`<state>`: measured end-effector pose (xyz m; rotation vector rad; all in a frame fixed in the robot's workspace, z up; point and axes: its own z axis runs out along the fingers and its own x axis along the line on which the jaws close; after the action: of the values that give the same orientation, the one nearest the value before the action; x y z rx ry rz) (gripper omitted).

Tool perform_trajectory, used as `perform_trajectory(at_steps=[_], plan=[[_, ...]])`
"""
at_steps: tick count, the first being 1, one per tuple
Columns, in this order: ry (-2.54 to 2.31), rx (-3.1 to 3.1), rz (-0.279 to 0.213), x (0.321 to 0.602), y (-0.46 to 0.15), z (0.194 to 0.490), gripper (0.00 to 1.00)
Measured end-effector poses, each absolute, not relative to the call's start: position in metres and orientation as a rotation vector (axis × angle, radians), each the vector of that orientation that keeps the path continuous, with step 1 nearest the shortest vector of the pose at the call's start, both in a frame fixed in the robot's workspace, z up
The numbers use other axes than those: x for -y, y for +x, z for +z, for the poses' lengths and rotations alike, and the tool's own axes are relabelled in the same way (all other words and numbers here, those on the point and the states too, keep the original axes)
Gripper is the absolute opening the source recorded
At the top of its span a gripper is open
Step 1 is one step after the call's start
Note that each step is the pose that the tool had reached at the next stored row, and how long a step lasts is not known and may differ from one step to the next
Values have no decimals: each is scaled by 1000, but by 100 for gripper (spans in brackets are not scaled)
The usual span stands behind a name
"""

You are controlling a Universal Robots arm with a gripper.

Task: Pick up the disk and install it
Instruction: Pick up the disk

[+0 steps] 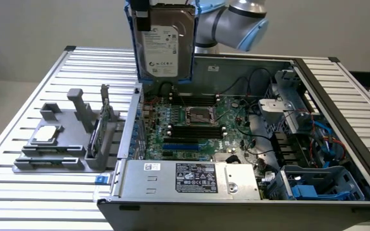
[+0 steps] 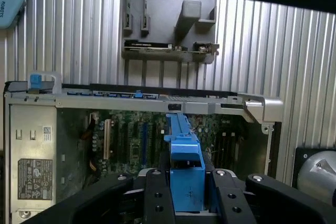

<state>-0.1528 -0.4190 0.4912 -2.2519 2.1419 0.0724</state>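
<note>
The disk [image 1: 165, 43], a silver-grey drive with a white label and blue rails, hangs upright high above the open computer case [image 1: 236, 204], over its back left corner. My gripper [image 1: 141, 7] holds it from above at the frame's upper edge. In the wrist view the black fingers [image 2: 157, 198] are shut on either side of the disk's blue rail [image 2: 185, 156], with the motherboard [image 2: 126, 140] beneath it.
A grey fixture [image 1: 56, 144] on the slatted metal table [image 1: 18, 192] carries a small silver processor [image 1: 46, 134]. Inside the case are the motherboard [image 1: 198, 125], a power supply [image 1: 191, 178] at the front and a blue drive bay [image 1: 313, 187] at the front right.
</note>
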Motion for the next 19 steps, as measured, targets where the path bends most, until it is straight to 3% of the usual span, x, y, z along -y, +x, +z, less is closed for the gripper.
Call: perform_trajectory(at_steps=[19], plan=[[-2250,-2141,69,459,-85,490,33]])
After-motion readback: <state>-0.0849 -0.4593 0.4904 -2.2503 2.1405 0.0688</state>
